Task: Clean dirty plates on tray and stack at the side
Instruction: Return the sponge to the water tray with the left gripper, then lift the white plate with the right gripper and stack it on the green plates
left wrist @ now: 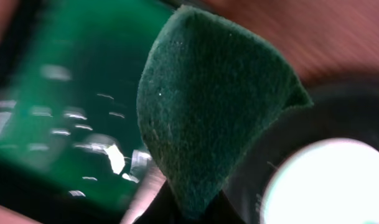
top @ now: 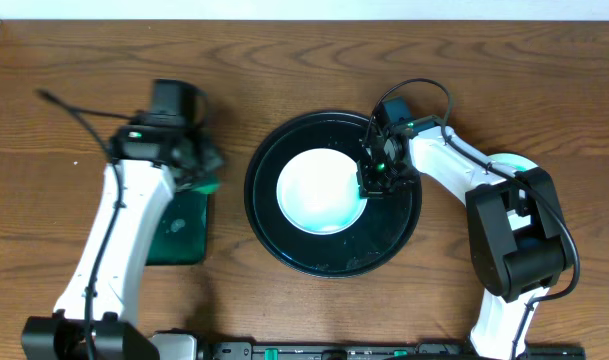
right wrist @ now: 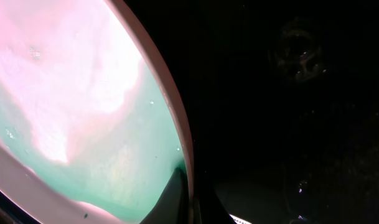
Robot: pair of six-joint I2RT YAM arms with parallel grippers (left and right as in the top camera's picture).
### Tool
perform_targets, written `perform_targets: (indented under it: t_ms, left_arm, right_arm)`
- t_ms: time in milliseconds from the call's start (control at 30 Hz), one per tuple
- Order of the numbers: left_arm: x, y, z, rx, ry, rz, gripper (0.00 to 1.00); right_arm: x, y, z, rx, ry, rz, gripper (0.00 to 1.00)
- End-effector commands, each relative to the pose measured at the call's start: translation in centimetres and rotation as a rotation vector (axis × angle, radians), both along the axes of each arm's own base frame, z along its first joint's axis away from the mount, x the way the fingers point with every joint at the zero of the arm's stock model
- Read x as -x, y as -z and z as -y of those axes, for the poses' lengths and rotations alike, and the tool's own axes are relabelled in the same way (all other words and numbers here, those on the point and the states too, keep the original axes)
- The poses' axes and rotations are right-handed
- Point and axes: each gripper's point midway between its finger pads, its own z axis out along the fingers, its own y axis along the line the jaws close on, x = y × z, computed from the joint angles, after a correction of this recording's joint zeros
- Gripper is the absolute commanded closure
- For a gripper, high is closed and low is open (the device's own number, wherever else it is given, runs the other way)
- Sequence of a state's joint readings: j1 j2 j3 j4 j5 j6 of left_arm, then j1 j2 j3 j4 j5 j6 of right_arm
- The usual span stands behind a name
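A pale mint-green plate (top: 319, 190) lies on the round black tray (top: 284, 250) at the table's middle. My right gripper (top: 376, 182) is shut on the plate's right rim. In the right wrist view the rim (right wrist: 177, 134) runs between the two fingers (right wrist: 189, 202), with the black tray (right wrist: 289, 93) beside it. My left gripper (top: 202, 168) is shut on a dark green scouring pad (left wrist: 214, 106) and hovers left of the black tray. Another pale plate (top: 514, 163) shows partly behind my right arm, off the tray.
A small rectangular dark green tray (top: 179, 228) lies under my left arm and also shows in the left wrist view (left wrist: 52, 93). The black tray's rim (left wrist: 282, 143) and the plate (left wrist: 338, 186) show at the lower right there. The table is brown wood (top: 284, 70).
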State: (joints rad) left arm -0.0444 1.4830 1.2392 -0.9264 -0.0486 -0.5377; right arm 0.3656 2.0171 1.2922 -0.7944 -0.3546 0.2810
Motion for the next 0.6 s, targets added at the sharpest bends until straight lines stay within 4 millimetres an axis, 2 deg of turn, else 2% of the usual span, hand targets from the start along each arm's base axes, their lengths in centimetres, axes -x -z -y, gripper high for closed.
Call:
perform_targets:
  t_ms: [0,100,200,233,267,333,367,467,567]
  left_arm:
    - [1.3,3.1,-3.7,-0.083,-0.031,-0.109,0.93]
    - [1.9,6.0,-5.1,-0.085,-0.037,-0.178,0.93]
    - [1.8,7.8,-5.7,-0.087,-0.029,-0.217,0.91]
    - [1.9,8.1,-5.9,-0.085,-0.034,-0.225,0.87]
    - [1.9,8.2,-6.0,-0.083,-0.038,-0.228,0.75]
    - [1.9,8.1,-6.0,-0.083,-0.040,-0.225,0.44]
    - [1.8,7.8,-6.0,-0.084,-0.041,-0.219,0.39]
    - [1.8,6.5,-6.0,-0.085,-0.042,-0.204,0.33]
    - [1.8,4.4,-5.4,-0.056,-0.035,-0.153,0.27]
  right_arm:
    - [0.6,2.6,4.0,0.221,-0.006,-0.008,0.99]
    - [0.2,0.5,3.6,0.210,-0.013,0.047,0.99]
    - [-0.9,-2.7,3.9,0.252,-0.014,0.165,0.99]
    - [-1.3,-4.0,4.1,0.272,-0.013,0.214,0.99]
    - [-1.7,-5.3,4.4,0.298,-0.013,0.267,0.99]
    - [-2.2,-7.8,4.7,0.347,-0.012,0.363,0.99]
    - [-2.4,-9.3,4.8,0.374,-0.011,0.420,0.99]
    - [-2.8,-12.8,5.2,0.474,-0.020,0.572,0.99]
    - [-3.1,-16.0,4.6,0.585,-0.085,0.728,0.99]
